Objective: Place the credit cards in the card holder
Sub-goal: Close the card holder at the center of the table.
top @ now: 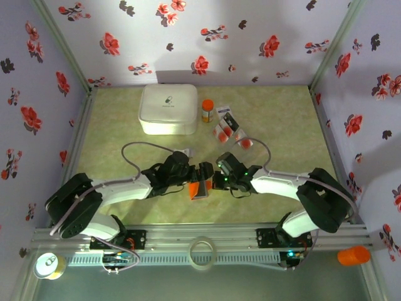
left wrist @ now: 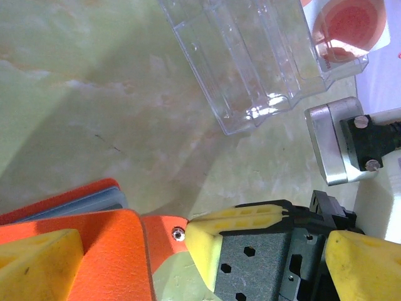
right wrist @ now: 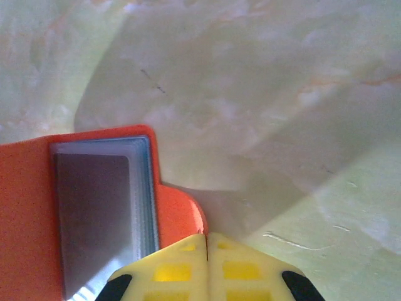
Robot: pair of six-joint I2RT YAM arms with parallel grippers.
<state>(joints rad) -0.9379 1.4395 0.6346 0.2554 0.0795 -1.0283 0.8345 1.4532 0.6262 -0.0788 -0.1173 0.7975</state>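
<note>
Right wrist view: the right gripper [right wrist: 207,251] is closed, yellow fingertips pressed together at bottom centre, touching the tab of the orange card holder [right wrist: 25,213] at lower left, its clear pocket empty. Left wrist view: the left gripper [left wrist: 200,266] stands wide open, the holder at lower left

One orange wallet [top: 193,187], one white box [top: 167,108] at eleven o'clock, one orange-capped bottle [top: 207,110]; overlapping cards [top: 229,125] at one o'clock defy counting.
</note>
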